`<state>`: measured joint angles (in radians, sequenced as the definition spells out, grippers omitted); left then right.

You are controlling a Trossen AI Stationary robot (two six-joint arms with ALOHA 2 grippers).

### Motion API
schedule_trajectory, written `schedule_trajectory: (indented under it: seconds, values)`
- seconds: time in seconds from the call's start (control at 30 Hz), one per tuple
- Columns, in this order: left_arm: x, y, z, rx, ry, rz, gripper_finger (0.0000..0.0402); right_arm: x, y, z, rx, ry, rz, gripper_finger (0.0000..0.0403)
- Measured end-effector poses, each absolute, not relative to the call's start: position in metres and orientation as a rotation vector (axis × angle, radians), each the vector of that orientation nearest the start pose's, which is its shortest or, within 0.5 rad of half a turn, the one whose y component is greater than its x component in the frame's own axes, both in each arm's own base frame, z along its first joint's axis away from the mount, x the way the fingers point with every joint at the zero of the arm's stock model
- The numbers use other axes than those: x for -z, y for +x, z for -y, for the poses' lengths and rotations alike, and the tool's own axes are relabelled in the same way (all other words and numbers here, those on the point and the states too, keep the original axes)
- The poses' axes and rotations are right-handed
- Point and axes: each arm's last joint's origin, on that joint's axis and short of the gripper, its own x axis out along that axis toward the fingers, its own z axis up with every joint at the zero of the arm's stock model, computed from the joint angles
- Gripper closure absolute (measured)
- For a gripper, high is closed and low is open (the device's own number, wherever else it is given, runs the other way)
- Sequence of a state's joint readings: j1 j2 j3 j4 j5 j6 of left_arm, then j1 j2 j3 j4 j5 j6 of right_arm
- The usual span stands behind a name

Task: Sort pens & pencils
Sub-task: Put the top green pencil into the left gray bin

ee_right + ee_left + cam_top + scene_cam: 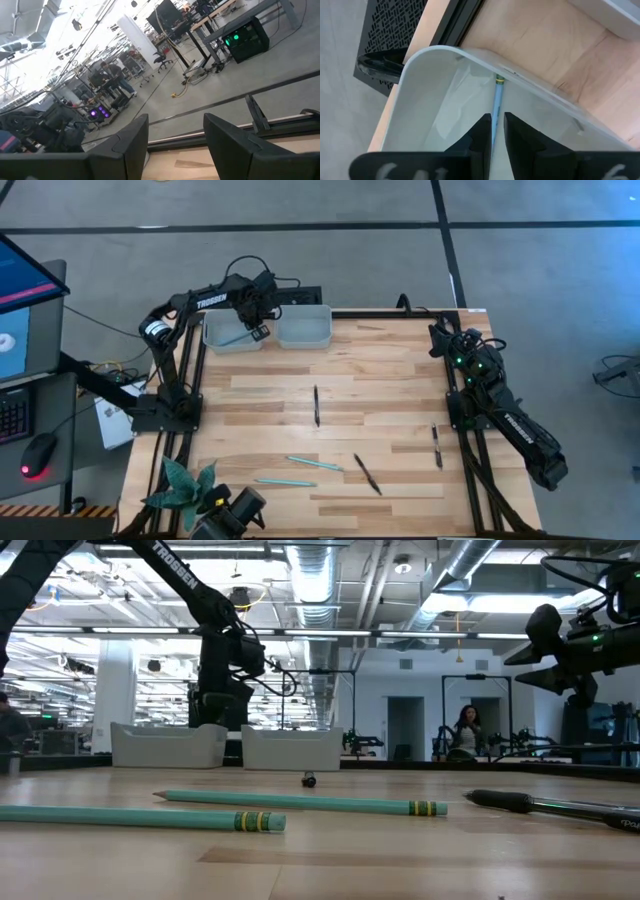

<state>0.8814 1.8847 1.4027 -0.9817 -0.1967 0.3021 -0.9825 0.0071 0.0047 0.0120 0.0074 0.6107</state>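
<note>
The left gripper point(258, 330) is hovering over the left bin point(222, 338) at the table's point(400, 390) far edge, fingers nearly closed around a teal pencil point(497, 107) — whether they're pinching it, I can't tell. The right gripper point(175, 137) is waiting open by the right edge — five more sticks are lying mid-table, well apart.

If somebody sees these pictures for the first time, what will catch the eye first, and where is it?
The left gripper hangs over the left grey bin at the table's far edge, fingers closed on a teal pencil inside it; an empty-looking second bin stands beside it. Next come the sticks left on the wooden table: two teal pencils near the front and three black pens. The right gripper waits, open, at the far right corner.
</note>
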Motion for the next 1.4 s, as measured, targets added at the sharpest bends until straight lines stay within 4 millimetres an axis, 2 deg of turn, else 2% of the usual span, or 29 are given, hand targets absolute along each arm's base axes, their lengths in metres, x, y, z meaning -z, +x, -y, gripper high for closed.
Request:
schedule_trajectory:
  seconds: [0.2, 0.43, 0.67, 0.83, 1.0, 1.13, 1.3, 1.4]
  values:
    - [-0.204, 0.223, -0.279, -0.641, -0.298, -1.542, 0.0358, -0.166, 0.054, 0.082, 0.955, 0.555, 0.311, 0.0191]
    - [-0.235, 0.229, -0.283, -0.666, -0.308, -1.508, 0.0358, -0.166, 0.054, 0.082, 0.955, 0.555, 0.310, 0.0191]
    - [-0.288, 0.245, -0.287, -0.735, -0.270, -1.360, 0.0358, -0.166, 0.054, 0.082, 0.955, 0.555, 0.310, 0.0191]
    - [-0.340, 0.259, -0.284, -0.763, -0.197, -1.183, 0.0358, -0.166, 0.054, 0.082, 0.954, 0.555, 0.310, 0.0191]
    - [-0.407, 0.261, -0.265, -0.720, -0.135, -0.860, 0.0358, -0.166, 0.054, 0.081, 0.953, 0.555, 0.310, 0.0191]
    - [-0.456, 0.245, -0.240, -0.728, -0.072, -0.632, 0.0358, -0.166, 0.054, 0.081, 0.953, 0.555, 0.310, 0.0191]
    - [-0.497, 0.215, -0.198, -0.727, -0.043, -0.488, 0.0358, -0.166, 0.054, 0.081, 0.953, 0.555, 0.310, 0.0191]
    - [-0.513, 0.202, -0.172, -0.701, -0.030, -0.429, 0.0358, -0.166, 0.054, 0.082, 0.954, 0.555, 0.310, 0.0191]
